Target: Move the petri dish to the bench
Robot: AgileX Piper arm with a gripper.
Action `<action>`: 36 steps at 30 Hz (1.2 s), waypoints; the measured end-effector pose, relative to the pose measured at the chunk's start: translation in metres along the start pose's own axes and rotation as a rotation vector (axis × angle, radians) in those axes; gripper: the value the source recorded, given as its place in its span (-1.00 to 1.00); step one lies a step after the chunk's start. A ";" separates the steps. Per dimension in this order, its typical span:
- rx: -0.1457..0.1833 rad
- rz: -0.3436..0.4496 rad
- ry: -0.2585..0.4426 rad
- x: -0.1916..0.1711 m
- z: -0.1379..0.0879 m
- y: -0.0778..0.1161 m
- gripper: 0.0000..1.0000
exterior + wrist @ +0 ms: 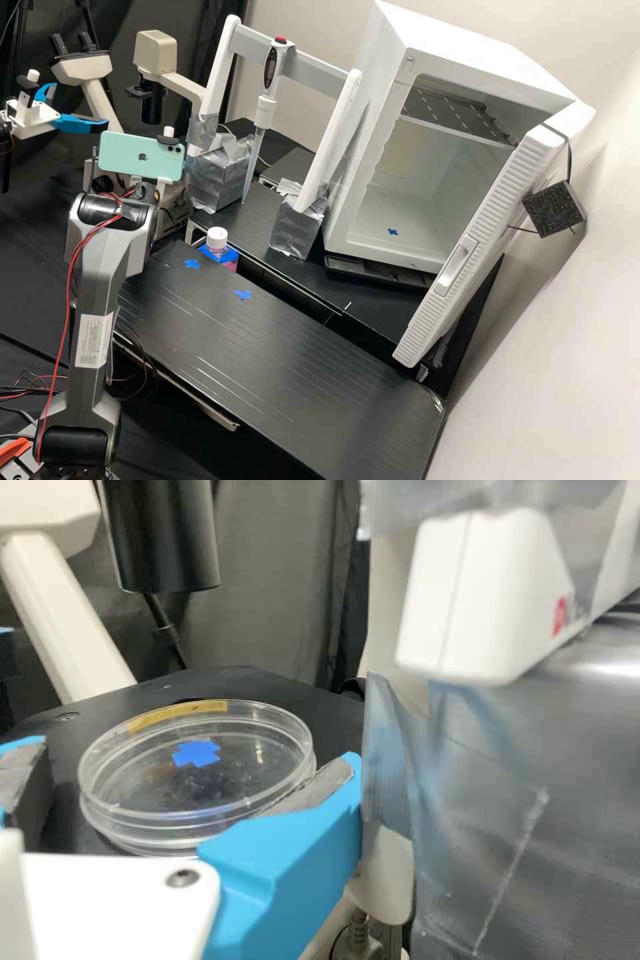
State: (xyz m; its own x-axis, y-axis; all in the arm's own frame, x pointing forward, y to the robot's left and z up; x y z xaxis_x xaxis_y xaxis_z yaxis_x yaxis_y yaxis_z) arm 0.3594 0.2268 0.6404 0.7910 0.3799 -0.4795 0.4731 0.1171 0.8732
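Grasp step in hand, by looks of it! Petri dish sits flat on black stage; claw open, blue fingers spread either side. Next: close gently, lift level, lower onto tabletop. Count: 1 dish, 1 claw, 2 fingers, 1 pipette, 1 bottle, 2 blue crosses on tabletop, 1 seen through dish.

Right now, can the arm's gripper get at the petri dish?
Probably yes: the gripper is open, its fingers to either side of the petri dish, nothing visible blocking them. The tape-wrapped block looks close to one finger, so sideways room may be tight.
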 end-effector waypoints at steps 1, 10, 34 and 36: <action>-0.009 -0.006 0.005 0.000 0.000 0.000 1.00; 0.004 -0.014 0.028 -0.001 0.003 0.003 1.00; -0.030 0.157 0.190 -0.038 -0.026 0.042 1.00; -0.033 0.157 0.190 -0.038 -0.026 0.042 1.00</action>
State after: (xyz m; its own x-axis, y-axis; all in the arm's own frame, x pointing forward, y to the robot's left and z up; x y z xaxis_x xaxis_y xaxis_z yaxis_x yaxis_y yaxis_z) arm 0.3395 0.2418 0.6978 0.7654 0.5609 -0.3154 0.3345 0.0719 0.9396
